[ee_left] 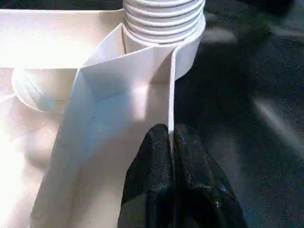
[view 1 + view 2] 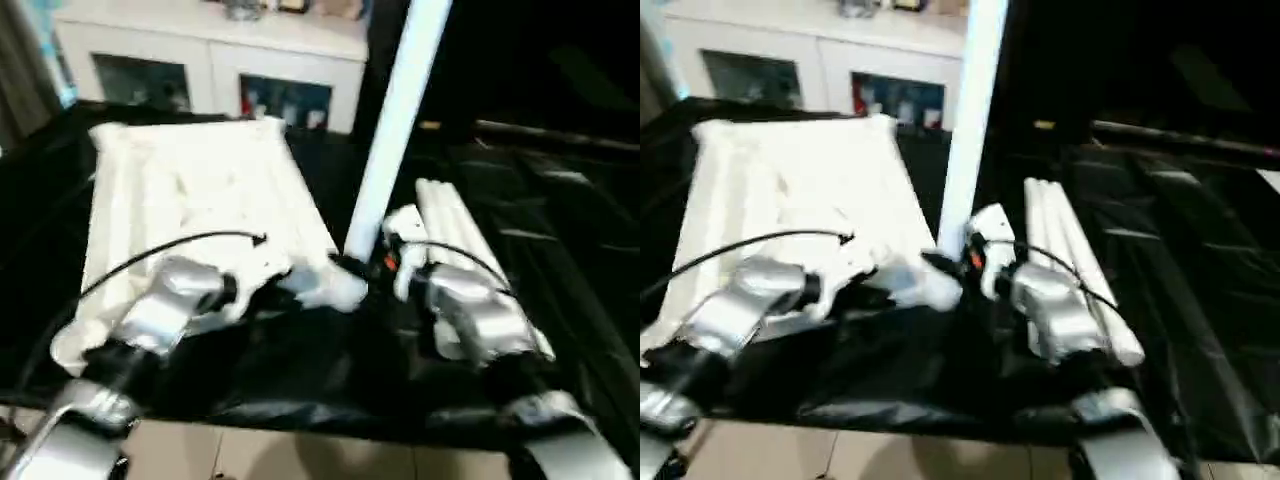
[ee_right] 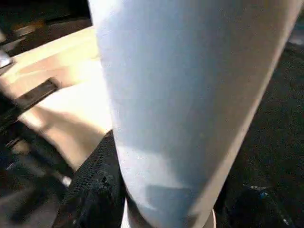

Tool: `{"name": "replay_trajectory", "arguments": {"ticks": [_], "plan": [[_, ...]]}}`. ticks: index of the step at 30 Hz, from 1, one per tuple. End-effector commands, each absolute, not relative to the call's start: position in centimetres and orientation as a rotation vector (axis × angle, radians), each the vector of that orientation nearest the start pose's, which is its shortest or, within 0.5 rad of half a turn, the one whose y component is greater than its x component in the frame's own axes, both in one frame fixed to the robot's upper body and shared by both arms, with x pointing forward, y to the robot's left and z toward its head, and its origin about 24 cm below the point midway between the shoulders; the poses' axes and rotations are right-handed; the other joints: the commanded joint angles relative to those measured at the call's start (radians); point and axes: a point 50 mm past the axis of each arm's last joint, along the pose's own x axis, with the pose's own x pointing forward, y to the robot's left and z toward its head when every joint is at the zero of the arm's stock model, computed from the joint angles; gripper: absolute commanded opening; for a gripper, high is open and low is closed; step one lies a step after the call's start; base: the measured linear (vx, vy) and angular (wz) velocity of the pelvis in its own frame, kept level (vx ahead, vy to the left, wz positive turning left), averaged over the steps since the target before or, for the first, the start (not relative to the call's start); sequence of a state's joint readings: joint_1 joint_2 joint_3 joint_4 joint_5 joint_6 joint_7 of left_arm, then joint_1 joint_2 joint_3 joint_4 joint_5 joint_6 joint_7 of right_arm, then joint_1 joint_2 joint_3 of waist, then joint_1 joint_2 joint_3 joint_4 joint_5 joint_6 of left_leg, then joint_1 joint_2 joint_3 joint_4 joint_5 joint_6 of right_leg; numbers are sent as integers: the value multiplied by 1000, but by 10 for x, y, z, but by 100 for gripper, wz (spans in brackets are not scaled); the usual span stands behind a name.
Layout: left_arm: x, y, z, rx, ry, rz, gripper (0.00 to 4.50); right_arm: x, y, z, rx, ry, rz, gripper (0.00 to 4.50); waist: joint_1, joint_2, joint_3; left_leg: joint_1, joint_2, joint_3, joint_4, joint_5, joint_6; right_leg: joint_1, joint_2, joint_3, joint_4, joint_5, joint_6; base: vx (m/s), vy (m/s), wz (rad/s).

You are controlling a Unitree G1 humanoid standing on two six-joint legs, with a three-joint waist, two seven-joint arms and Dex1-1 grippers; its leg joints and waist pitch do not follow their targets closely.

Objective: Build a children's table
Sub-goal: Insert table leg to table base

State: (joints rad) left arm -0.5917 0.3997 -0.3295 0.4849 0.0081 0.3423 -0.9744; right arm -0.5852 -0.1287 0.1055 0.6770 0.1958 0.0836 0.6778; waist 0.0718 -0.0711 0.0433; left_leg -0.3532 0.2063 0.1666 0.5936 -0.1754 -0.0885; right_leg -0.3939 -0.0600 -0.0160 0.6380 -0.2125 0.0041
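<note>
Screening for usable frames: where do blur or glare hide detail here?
Both eye views: smeared; the tabletop glares white, ribs lost. Left wrist view: sharp on the threaded leg end; the dark cover streaks. Right wrist view: the upright leg is soft, too close.

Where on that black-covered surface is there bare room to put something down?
Bare black cover lies right of the spare legs, and a strip runs along the near edge. It is crowded at the tabletop's near corner, where both grippers and the upright leg meet.

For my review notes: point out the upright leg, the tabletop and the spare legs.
upright leg [image 2: 392, 130], left eye view, mid-shaft.
tabletop [image 2: 200, 190], left eye view, ribbed underside.
spare legs [image 2: 452, 225], left eye view, middle of the lying bundle.
</note>
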Motion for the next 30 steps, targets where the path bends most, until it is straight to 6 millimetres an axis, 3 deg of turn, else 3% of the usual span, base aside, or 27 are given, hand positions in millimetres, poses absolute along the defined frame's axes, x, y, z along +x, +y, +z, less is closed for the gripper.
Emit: {"name": "replay_trajectory", "arguments": {"ticks": [1,6,13,14,15,17,18,20,23,30], "plan": [[342,128,82,380,408,-989,0,321,-102,-3,67,465,702,190,-5,15,-41,10,14,-16,-89,-434,-61,8,-68,26,-115,-513,-108,0,0,0],[350,130,82,393,447,-868,0,332,-86,-4,108,477,556,190,-12,21,-43,7,15,-14,-90,-424,-61,8,-63,26,-108,-422,-136,0,0,0],[354,129,83,404,496,-671,0,339,-64,-3,96,476,385,190,-18,20,-47,3,14,-11,-90,-399,-67,9,-61,28,-97,-337,-150,0,0,0],[354,128,83,402,495,-659,0,339,-63,-3,100,478,371,190,-17,20,-48,5,14,-7,-89,-390,-63,8,-58,29,-97,-304,-152,0,0,0],[354,125,82,390,494,-628,0,339,-60,-3,102,480,333,190,-17,13,-50,2,13,-6,-88,-365,-56,14,-57,28,-93,-269,-155,0,0,0],[354,123,83,385,491,-619,0,340,-59,-3,95,476,316,190,-14,15,-51,1,12,-3,-88,-332,-52,17,-57,29,-91,-227,-156,0,0,0],[354,121,83,384,489,-615,0,340,-59,-2,104,475,301,190,-13,10,-53,-1,12,-1,-88,-307,-47,20,-56,28,-90,-195,-157,0,0,0],[354,118,84,376,490,-610,0,342,-57,-1,136,475,266,190,-13,11,-54,-1,12,1,-88,-283,-44,23,-57,29,-86,-165,-160,0,0,0],[353,115,84,372,494,-614,0,342,-53,0,159,479,263,190,-13,12,-53,0,12,2,-89,-277,-41,24,-54,27,-88,-156,-158,0,0,0],[349,114,82,378,510,-629,0,343,-48,2,151,472,289,190,-18,13,-48,1,13,-1,-94,-338,-49,17,-56,28,-98,-252,-141,0,0,0]]}}
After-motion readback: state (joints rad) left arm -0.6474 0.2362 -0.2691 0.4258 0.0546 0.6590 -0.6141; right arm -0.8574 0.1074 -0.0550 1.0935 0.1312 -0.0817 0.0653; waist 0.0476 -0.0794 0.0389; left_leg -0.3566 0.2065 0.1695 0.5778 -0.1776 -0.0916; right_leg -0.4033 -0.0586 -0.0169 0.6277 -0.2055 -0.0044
